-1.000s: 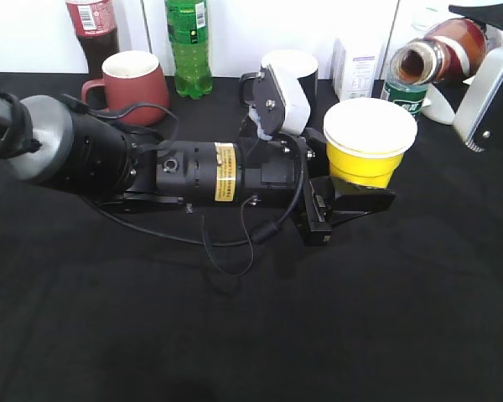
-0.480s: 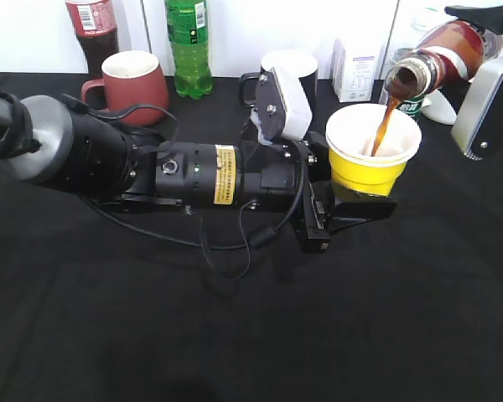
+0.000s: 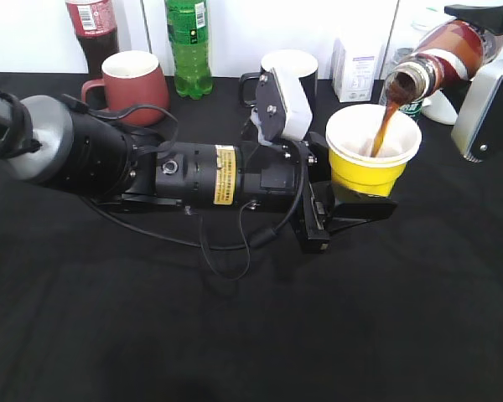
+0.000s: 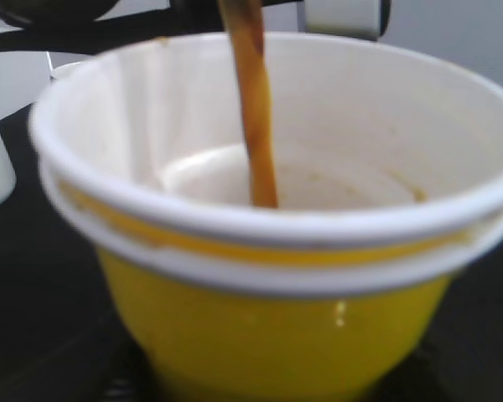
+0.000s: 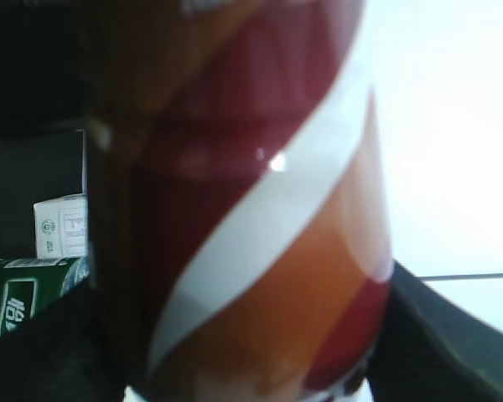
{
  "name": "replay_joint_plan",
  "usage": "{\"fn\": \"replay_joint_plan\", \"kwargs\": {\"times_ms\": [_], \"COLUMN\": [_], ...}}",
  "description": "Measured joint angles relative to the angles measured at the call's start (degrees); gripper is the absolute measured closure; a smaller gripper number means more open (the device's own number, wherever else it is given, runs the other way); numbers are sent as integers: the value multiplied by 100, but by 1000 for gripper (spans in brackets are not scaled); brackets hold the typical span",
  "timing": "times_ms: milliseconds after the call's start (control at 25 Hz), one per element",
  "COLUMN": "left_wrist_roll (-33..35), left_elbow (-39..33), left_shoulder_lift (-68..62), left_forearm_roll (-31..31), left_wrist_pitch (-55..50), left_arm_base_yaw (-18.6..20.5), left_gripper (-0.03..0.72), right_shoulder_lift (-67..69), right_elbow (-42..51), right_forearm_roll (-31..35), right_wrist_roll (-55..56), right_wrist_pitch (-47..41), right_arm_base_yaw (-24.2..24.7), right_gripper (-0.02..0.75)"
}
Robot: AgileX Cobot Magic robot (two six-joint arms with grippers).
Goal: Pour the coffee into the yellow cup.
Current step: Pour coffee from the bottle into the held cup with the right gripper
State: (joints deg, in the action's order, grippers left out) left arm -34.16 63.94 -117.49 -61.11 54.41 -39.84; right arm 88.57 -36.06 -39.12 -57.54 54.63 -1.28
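Note:
My left gripper is shut on the yellow cup and holds it upright at the table's right of middle. The cup fills the left wrist view; its white inside shows a little brown liquid. My right gripper is shut on the coffee bottle, which is tilted with its open mouth above the cup's far rim. A brown stream of coffee runs from the mouth into the cup; it also shows in the left wrist view. The bottle's orange, red and white label fills the right wrist view.
Along the back edge stand a maroon mug, a dark cola bottle, a green bottle, a black mug, a white carton and a green-labelled bottle. My left arm lies across the black table.
One second ago the bottle was tilted with no stream. The bottle tipped lower over the cup and coffee now runs into it. The left arm and cup barely moved.

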Motion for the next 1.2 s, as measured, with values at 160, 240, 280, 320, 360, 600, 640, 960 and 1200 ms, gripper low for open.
{"fn": "replay_joint_plan", "kwargs": {"times_ms": [160, 240, 280, 320, 360, 600, 640, 960, 1200], "left_wrist_roll": [0, 0, 0, 0, 0, -59, -64, -64, -64], "left_elbow": [0, 0, 0, 0, 0, 0, 0, 0, 0], "left_shoulder_lift": [0, 0, 0, 0, 0, 0, 0, 0, 0], "left_forearm_roll": [-6, -6, -16, -45, -103, -230, -230, -259, -259], "left_wrist_pitch": [0, 0, 0, 0, 0, 0, 0, -41, -48], "left_arm_base_yaw": [0, 0, 0, 0, 0, 0, 0, 0, 0], "left_gripper": [231, 231, 231, 231, 231, 231, 231, 231, 231], "right_shoulder_lift": [0, 0, 0, 0, 0, 0, 0, 0, 0], "right_elbow": [0, 0, 0, 0, 0, 0, 0, 0, 0], "right_forearm_roll": [0, 0, 0, 0, 0, 0, 0, 4, 4], "right_wrist_roll": [-11, -11, -13, -24, -57, -284, -310, -446, -491], "right_wrist_pitch": [14, 14, 14, 14, 14, 22, 22, 28, 51], "right_arm_base_yaw": [0, 0, 0, 0, 0, 0, 0, 0, 0], "right_gripper": [195, 195, 195, 195, 195, 195, 195, 195, 195]}}
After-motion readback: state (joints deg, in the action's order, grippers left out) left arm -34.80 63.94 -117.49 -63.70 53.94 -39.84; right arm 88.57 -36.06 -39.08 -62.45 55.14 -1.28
